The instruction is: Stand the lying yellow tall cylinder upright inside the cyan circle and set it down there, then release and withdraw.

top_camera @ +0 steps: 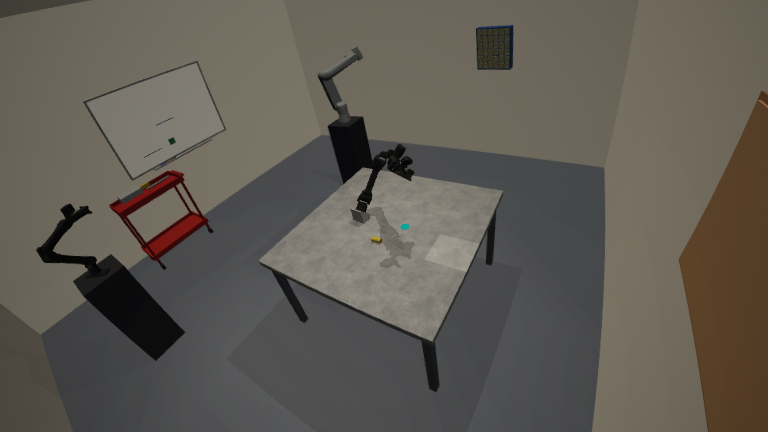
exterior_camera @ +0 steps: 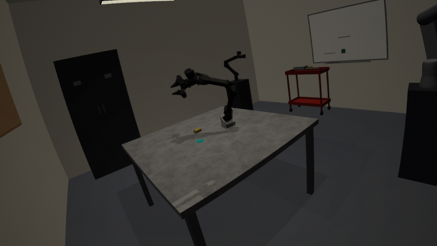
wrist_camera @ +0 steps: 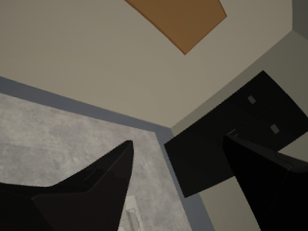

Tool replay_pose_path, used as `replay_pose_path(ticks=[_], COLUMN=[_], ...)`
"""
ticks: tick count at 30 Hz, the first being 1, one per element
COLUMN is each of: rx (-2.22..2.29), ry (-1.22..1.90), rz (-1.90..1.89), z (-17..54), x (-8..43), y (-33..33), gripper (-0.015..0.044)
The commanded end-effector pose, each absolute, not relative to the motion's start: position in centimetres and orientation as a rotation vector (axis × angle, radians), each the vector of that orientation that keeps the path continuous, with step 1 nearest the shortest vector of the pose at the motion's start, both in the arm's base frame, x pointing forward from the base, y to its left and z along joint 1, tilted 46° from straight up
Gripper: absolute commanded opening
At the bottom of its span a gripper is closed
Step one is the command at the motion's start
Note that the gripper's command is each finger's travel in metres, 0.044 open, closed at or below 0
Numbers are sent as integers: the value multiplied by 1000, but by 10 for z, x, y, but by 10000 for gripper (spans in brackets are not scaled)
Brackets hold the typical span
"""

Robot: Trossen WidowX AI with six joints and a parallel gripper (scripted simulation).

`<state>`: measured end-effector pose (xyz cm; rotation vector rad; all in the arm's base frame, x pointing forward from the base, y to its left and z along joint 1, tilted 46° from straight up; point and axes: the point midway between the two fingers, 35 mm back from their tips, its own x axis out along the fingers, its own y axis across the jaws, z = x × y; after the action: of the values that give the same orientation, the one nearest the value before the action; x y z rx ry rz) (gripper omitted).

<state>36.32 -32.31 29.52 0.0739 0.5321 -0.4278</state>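
A yellow cylinder lies on its side on the grey table. A flat cyan circle is marked on the table a short way from it, with nothing on it. My gripper is open and empty. It is held out high above the table, well above both the cylinder and the circle. The wrist view shows neither the cylinder nor the circle.
The table carries my arm's base near the cylinder. A pale square patch is at the table's edge. Other arms on black pedestals and a red cart stand away from the table.
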Motion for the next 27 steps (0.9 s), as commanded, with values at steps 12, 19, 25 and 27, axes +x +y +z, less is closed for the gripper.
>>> replay_pose_path(ticks=[12, 19, 25, 27], rx=[142, 196, 255, 276], ry=[896, 1040, 1143, 1172], rz=[-226, -96, 27, 70], z=[162, 107, 67, 54], x=[345, 328, 311, 305], y=[-320, -308, -292, -286], gripper=[309, 309, 309, 309])
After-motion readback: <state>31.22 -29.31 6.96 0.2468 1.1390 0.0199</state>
